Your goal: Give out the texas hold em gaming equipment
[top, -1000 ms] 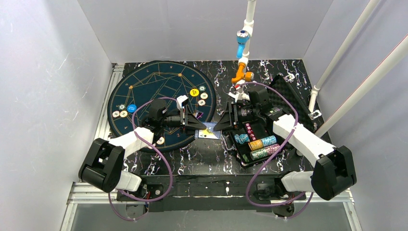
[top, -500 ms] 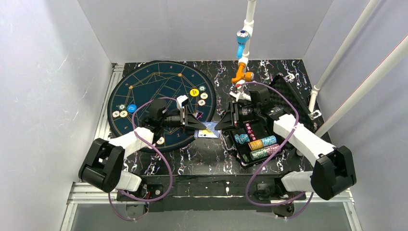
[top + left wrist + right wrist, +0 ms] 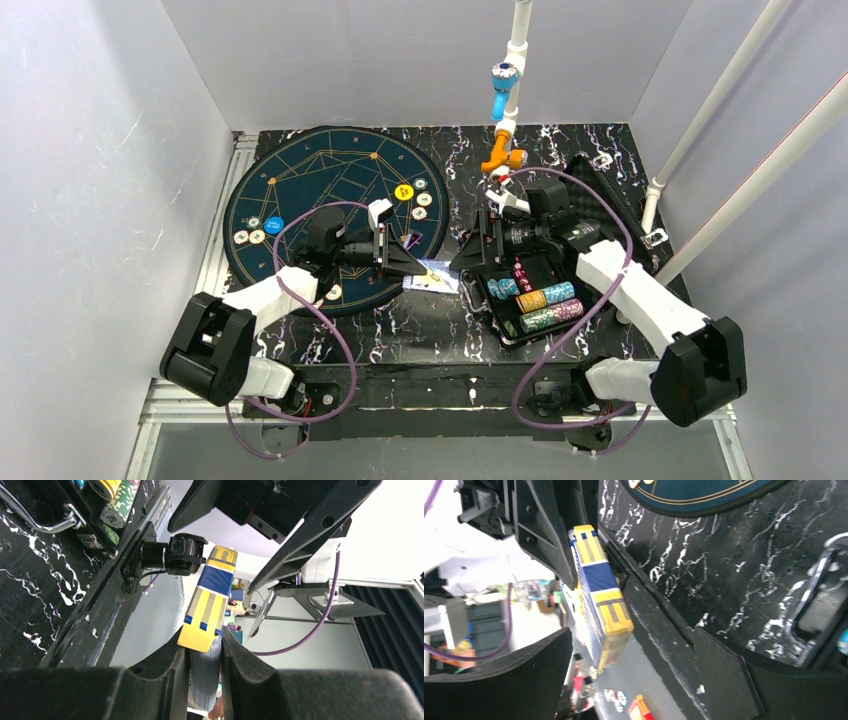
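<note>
A yellow-and-blue pack of playing cards hangs just above the table between the two arms. My left gripper is shut on its near end, and the card edges show between the pads. My right gripper faces it from the other side, open wide. The pack lies between and beyond its fingers, touching neither. On the round dark mat lie a yellow chip, a blue chip and several pale chips. More chips stand in rows in the black case.
The open case's lid leans at the back right. A white post with blue and orange fittings stands at the back centre. White walls close in both sides. The case's metal handle lies close to my right gripper.
My right gripper has opened and let go of the card pack, drawing slightly back to the right. The left gripper has closed tighter on the pack and holds it alone.
</note>
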Controlling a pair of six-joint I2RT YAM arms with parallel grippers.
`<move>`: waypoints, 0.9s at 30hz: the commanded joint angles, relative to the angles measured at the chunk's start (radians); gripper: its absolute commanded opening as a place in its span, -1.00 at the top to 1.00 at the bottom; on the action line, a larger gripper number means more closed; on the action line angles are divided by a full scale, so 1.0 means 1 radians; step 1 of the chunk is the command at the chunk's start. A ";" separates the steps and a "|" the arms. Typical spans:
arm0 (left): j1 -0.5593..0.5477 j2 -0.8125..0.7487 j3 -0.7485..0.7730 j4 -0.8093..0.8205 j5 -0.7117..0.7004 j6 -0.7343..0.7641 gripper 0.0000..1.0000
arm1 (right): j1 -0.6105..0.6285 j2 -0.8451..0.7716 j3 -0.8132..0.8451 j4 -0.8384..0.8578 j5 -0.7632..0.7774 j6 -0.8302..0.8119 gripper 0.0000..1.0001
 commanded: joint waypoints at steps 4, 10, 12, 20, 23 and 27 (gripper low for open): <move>-0.004 -0.078 -0.011 -0.014 0.108 0.015 1.00 | 0.002 -0.150 0.072 -0.176 0.117 -0.357 -0.96; -0.005 -0.080 -0.006 -0.072 0.121 0.051 1.00 | 0.159 -0.176 0.125 -0.248 0.239 -0.561 -0.96; -0.006 -0.073 0.010 -0.100 0.127 0.073 1.00 | 0.216 -0.163 0.165 -0.264 0.323 -0.633 -0.96; -0.006 -0.059 0.077 -0.205 0.108 0.151 1.00 | 0.434 -0.043 0.324 -0.325 0.482 -0.889 -0.96; -0.006 -0.054 0.096 -0.215 0.107 0.159 1.00 | 0.516 0.003 0.361 -0.358 0.526 -0.936 -0.96; -0.007 -0.049 0.108 -0.218 0.110 0.161 1.00 | 0.581 0.038 0.372 -0.353 0.593 -0.993 -0.96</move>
